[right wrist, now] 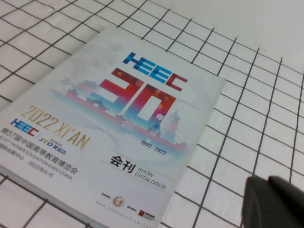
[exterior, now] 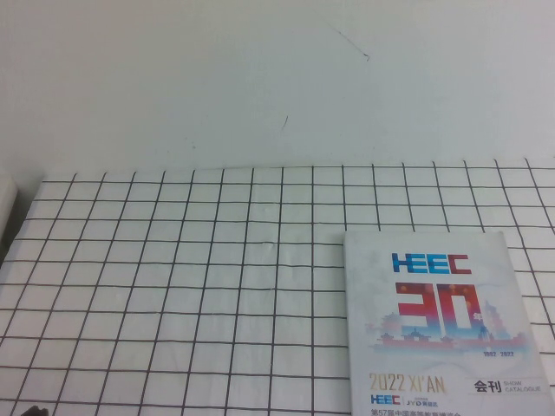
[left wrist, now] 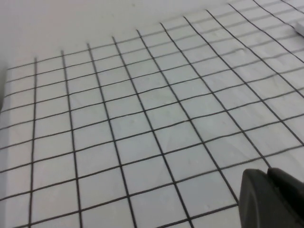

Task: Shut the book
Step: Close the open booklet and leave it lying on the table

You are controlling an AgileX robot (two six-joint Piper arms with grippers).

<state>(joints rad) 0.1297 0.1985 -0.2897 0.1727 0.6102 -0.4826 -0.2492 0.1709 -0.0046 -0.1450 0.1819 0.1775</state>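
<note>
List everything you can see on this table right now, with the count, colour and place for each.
show catalogue: one, white cover with blue HEEC lettering and a red 30, lying closed and flat on the near right part of the cloth.
grid cloth: one, white with black lines, spread over the table.
wall: one, white, behind the table.
left gripper: one, dark, only partly in its wrist view, over bare cloth, its tip just showing at the bottom left corner of the high view.
right gripper: one, dark, only partly in its wrist view, over the cloth beside the show catalogue.
</note>
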